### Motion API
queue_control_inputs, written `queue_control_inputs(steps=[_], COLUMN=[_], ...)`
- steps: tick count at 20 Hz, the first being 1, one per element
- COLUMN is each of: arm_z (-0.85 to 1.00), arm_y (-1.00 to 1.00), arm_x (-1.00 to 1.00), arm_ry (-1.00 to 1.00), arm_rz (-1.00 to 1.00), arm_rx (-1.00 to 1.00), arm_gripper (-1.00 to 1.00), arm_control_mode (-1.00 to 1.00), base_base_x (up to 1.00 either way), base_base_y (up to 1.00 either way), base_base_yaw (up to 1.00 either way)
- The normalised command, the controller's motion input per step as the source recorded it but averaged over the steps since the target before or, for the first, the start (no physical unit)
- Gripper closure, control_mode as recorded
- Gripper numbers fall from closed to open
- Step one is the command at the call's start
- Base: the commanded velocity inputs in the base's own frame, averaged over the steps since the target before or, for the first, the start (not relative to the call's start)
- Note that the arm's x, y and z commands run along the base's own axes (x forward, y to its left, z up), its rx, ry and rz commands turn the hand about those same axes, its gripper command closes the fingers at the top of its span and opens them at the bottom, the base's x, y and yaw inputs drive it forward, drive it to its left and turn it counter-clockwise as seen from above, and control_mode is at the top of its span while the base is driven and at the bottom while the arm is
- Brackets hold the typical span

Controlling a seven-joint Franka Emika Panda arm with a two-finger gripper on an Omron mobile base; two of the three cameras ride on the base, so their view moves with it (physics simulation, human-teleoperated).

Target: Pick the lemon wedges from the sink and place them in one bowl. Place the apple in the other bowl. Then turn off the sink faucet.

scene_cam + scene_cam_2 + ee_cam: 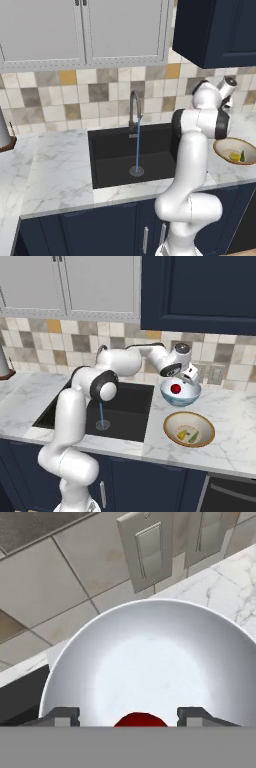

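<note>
- Red apple (176,388) sits low in the pale blue bowl (181,397), and we see our fingers (186,378) just above it, spread apart on either side with nothing between them: released.
- Both lemon wedges (188,434) lie in the tan-rimmed bowl (206,422), near the front edge of the bench (235,411), right of the sink (131,411).
- Water runs in a thin blue stream from the faucet (134,106) to the drain, so we judge the tap is the step left.
- Risk one: if we lift out crooked, a fingertip could catch the blue bowl's rim and shove it toward the wall outlets (150,548).
- Risk two: swinging back to the faucet, our elbow passes low over the sink's right edge and could clip the spout.
- Pose: the arm reaches from the sink side out to the right, wrist bent, the hand tilted down into the blue bowl near the back wall.
</note>
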Motion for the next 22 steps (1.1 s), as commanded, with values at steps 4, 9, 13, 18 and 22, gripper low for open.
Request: queue_control_inputs(steps=[4, 9, 13, 18, 22], arm_z=[0.32, 0.17, 0.01, 0.05, 0.81], arm_y=[0.24, 0.41, 0.84, 0.96, 0.54], arm_x=[0.17, -0.16, -0.73, -0.99, -0.76], arm_ry=[0.00, 0.05, 0.02, 0.00, 0.00], arm_rz=[0.00, 0.02, 0.06, 0.06, -0.01], arm_rx=[-0.03, -0.05, -0.12, -0.13, -0.01], arm_gripper=[-1.00, -1.00, -1.00, -1.00, -1.00], arm_control_mode=[-1.00, -1.00, -1.00, -1.00, -1.00], base_base_x=[0.00, 0.00, 0.00, 0.00, 0.00], base_base_y=[0.00, 0.00, 0.00, 0.00, 0.00], base_base_yaw=[0.00, 0.00, 0.00, 0.00, 0.00])
